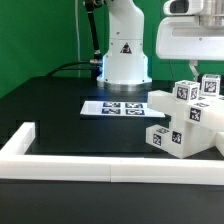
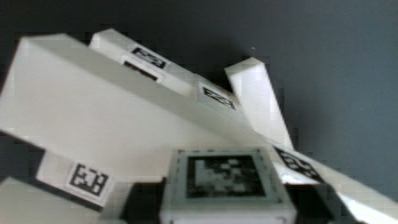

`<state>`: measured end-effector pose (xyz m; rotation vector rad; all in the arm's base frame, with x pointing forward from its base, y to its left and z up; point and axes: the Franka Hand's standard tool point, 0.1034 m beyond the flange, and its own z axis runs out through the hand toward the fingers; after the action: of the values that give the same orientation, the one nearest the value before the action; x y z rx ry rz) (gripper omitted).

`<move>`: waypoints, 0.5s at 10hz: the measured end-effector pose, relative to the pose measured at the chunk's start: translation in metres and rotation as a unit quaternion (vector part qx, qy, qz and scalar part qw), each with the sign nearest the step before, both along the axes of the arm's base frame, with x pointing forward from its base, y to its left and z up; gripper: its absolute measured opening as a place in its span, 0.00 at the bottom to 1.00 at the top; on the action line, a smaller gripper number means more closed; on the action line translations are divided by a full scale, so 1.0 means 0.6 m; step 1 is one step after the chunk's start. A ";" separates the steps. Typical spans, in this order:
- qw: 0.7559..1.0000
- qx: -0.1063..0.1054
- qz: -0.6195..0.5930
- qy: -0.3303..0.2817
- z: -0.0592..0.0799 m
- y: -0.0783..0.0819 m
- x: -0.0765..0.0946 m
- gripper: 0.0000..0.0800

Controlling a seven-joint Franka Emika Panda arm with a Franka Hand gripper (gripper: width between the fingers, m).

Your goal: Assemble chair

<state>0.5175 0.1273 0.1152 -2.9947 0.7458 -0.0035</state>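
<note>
White plastic chair parts cluster at the exterior view's right, on the black counter (image 1: 50, 105).
Chair (image 1: 185, 120) sits near the border rail (image 1: 110, 170), right of the marker board (image 1: 115, 106). The pincer (image 1: 208, 77) hangs over it, seemingly clamped on a tagged post (image 2: 222, 180), though I cannot tell for sure. Judged: keep the post square to the seat slab (image 2: 107, 110), press gently.

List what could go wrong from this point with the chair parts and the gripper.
1. The gripper sits right over the stacked chair parts; a sideways nudge could topple or misalign them.
2. The parts stand close to the white border rail, so a shifted piece may jam against it.
3. The wrist view is filled by a tagged post, so the joint below is hard to check.
</note>
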 end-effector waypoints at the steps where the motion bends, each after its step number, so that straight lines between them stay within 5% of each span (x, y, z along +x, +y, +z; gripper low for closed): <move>1: 1.000 0.002 -0.023 0.001 0.000 0.000 0.000 0.36; 5: 0.986 0.011 -0.167 0.010 0.000 0.002 0.000 0.36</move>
<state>0.5176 0.1287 0.1153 -2.8144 1.2292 0.0206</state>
